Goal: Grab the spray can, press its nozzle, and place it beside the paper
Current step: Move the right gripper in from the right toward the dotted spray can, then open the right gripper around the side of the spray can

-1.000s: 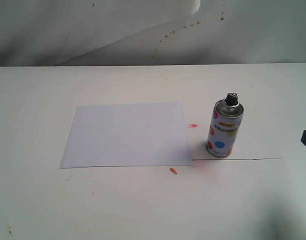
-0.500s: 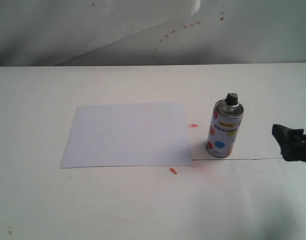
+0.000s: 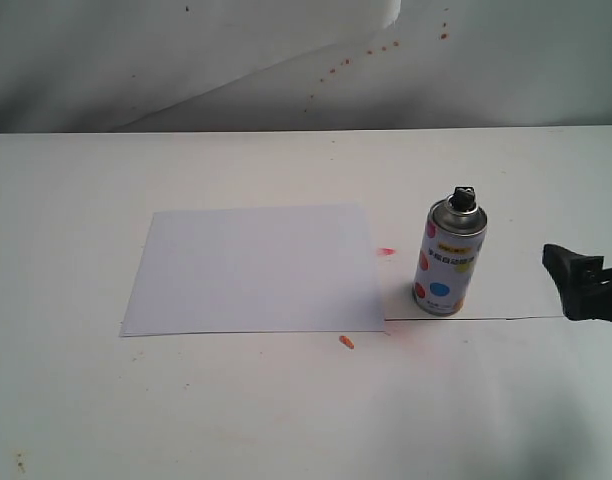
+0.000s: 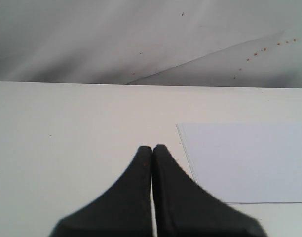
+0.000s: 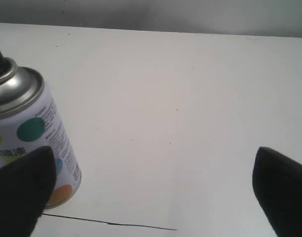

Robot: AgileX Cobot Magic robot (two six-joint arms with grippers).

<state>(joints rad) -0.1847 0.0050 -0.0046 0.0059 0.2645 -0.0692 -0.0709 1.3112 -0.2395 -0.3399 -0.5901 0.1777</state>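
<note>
While the right claw [image 5: 153,158] hung low over the table [image 3: 286,420] with its jaws spread wide and nothing between them, the job stood, as far as I could judge, at its first step: the reach for the spray can [image 3: 450,262]. The can stood upright on the table, near the claw but clear of it. It was off toward one finger rather than in the gap, so no part of the claw touched it. Beyond the can from the claw lay the paper [image 3: 256,270], flat, its near edge just beside the can's base. The black nozzle [image 3: 462,197] rose above the metal dome, unpressed by anything.

The left claw [image 4: 152,150] had its jaws pressed together and held nothing. A corner of the paper lay ahead of it and to one side, and the can did not show in its own camera.

By my reckoning, the next move called for the right claw to travel sideways toward the can until the cylinder stood squarely between the open jaws. It would then close on the painted body below the dome, leaving the nozzle free. A skewed approach could have nudged the light can over before the grip was made.
</note>
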